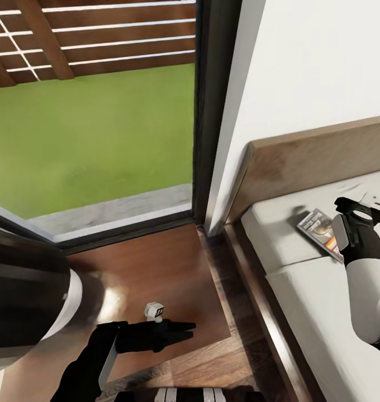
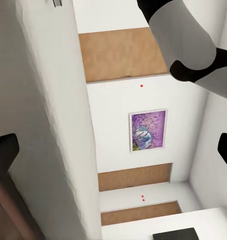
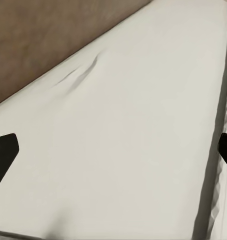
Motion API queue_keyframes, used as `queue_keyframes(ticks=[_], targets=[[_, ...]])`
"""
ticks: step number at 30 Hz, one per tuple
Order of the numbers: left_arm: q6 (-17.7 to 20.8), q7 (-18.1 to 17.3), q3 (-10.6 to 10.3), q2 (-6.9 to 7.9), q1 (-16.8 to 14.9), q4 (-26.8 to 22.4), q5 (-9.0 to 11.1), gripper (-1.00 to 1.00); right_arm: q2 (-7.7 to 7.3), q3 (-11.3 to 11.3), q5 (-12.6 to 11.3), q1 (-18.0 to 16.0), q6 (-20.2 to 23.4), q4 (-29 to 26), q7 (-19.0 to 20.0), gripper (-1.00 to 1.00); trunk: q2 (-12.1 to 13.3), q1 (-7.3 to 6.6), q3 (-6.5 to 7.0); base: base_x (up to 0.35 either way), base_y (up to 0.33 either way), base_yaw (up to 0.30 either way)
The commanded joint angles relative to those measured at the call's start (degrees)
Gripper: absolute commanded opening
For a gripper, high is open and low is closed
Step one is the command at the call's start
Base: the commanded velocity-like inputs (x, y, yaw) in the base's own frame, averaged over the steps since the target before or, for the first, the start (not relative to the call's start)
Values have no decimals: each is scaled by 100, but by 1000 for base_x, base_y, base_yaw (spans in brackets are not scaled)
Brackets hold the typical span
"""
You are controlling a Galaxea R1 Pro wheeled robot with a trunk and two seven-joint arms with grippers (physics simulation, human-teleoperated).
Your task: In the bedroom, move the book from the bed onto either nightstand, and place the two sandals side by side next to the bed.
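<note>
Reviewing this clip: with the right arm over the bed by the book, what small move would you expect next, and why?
Probably lower the right pincer onto the book and close on it. The book lies flat on the white mattress of the bed near the headboard, partly behind the wrist, and the jaws look open with nothing between them. The nightstand waits alongside.

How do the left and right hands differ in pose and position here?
The left hand lies low and roughly level over the nightstand, pointing toward the bed; the right hand reaches out over the bed's mattress, beside the book. In the wrist views, both hands are open and hold nothing.
</note>
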Motion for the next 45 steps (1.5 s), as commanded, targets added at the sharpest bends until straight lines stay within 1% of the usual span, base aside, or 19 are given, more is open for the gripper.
queue_keyframes(ticks=[1, 15, 18, 22, 23, 26, 37, 41, 45], targets=[[61, -29, 12, -5, -2, -2, -17, 100, -2, 8, -24, -2, 30, -7, -22, 100, -43, 22, -22, 0, 0, 0], [61, -29, 10, -5, -2, -2, -17, 100, -7, 8, -24, -2, 29, -18, -22, 100, -604, 330, -273, 0, 0, 0], [62, -29, 13, -5, -2, -2, -16, 100, -61, 8, -24, -2, 30, -20, -22, 100, -604, 330, -273, 0, 0, 0], [62, -29, 15, -5, -2, -2, -15, 100, -85, 8, -24, 0, 33, -62, -12, 100, -604, 330, -273, 0, 0, 0], [62, -29, 16, -5, -2, -2, -13, 100, -130, 13, -30, 5, 32, -77, -7, 100, -604, 330, -273, 0, 0, 0], [62, -29, 17, -5, -2, -2, -10, 100, -171, 16, -33, 5, 33, -71, -5, 100, -604, 330, -273, 0, 0, 0], [62, -29, 17, 0, -2, -2, -14, 100, -190, 18, -43, 6, 72, 4, -4, 100, -604, 330, -273, 0, 0, 0], [62, -29, 17, 1, -2, -2, -12, 100, -194, 13, -50, 7, 124, 291, -12, 100, -604, 330, -273, 0, 0, 0], [62, -29, 17, 4, -2, -2, -13, 100, -195, 9, -51, 7, 137, 413, -19, 100, -604, 330, -273, 0, 0, 0]])
